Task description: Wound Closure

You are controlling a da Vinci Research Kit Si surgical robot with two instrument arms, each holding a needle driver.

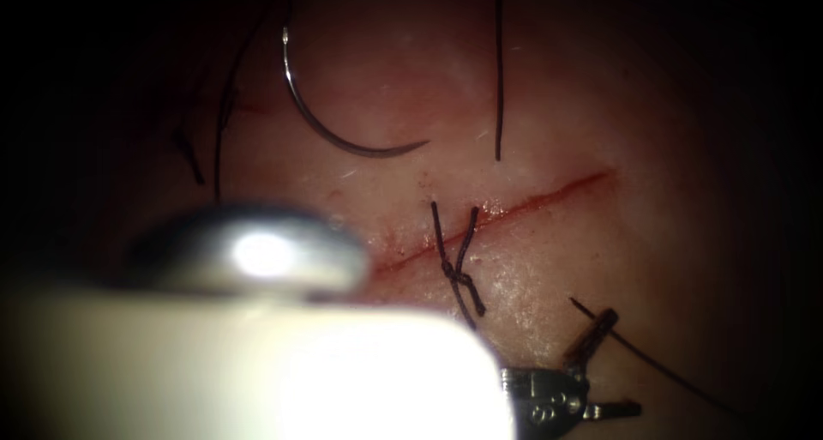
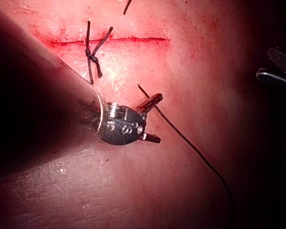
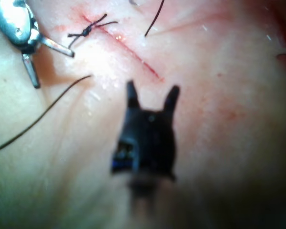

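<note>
Item, tissue [image 1: 600,251]: your field, with the cut [image 1: 514,208] running aslant across it, red fluid [image 1: 403,256] along its line. Item, knot [image 1: 456,273]: one tied stitch crossing the cut, its two short tails standing up over the cut and two more ends trailing below. Item, needle [image 1: 334,123]: lying free on the tissue above the cut and toward its left end, curve bowed downward, point toward the right, held by neither of your tools and not in the tissue; it sits well apart from both. Item, thread [image 1: 219,140]: a dark strand runs down the tissue left of the needle. Item, cut end of thread [image 1: 498,71]: a straight piece lying above the cut, right of the needle. Item, loose strand [image 1: 660,363]: it lies on the tissue below the cut, its free end just beside your left tool's upper jaw. Item, left tool [image 1: 613,363]: below the knot, jaws spread wide, holding nothing; also seen in the left wrist view [image 2: 155,119]. Item, right tool [image 3: 152,95]: jaws parted wide, holding nothing, hanging over the tissue near the cut's far end from the knot.
</note>
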